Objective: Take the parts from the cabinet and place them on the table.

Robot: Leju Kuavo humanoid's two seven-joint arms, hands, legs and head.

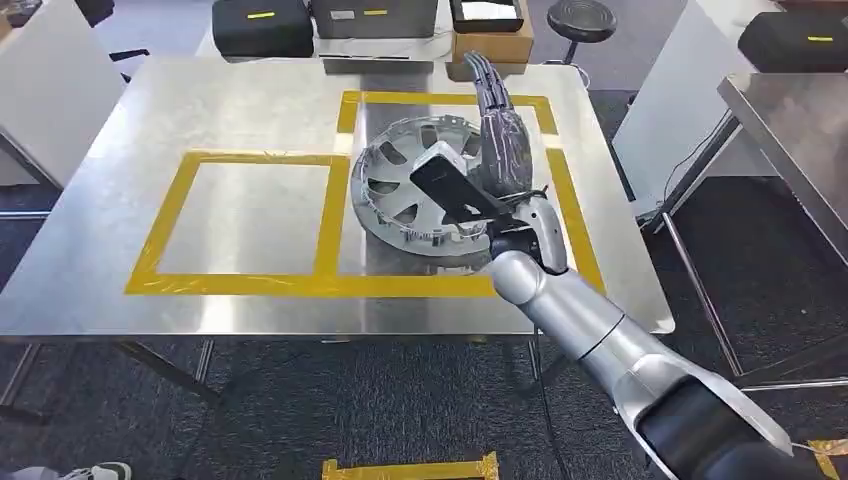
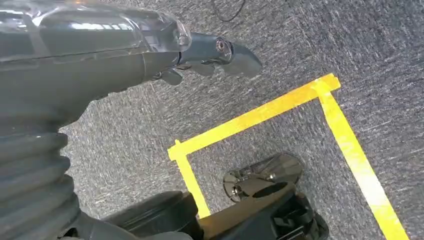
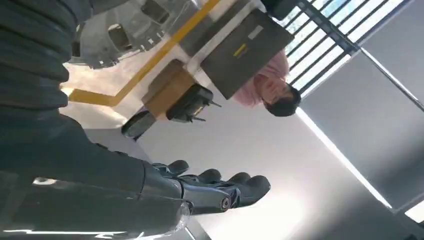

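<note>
No readable writing; cases (image 1: pixel 262 27) behind the table (image 1: pixel 120 240) carry small yellow labels, too small to read. Part (image 1: pixel 420 192), a round silver spoked cover, lies on the table inside the rt yellow-tape box (image 1: pixel 575 215), its rt side hidden by the right hand (image 1: pixel 500 140), fingers straight & spread over it, holding nothing. Left hand (image 2: pixel 210 52) hangs over taped carpet (image 2: pixel 350 45), fingers nearly straight & empty; rt wrist view adds a person (image 3: pixel 270 90) beyond the table.

Silver right arm (image 1: pixel 590 325) — dark hand (image 1: pixel 500 130), grey ribbed cover.
</note>
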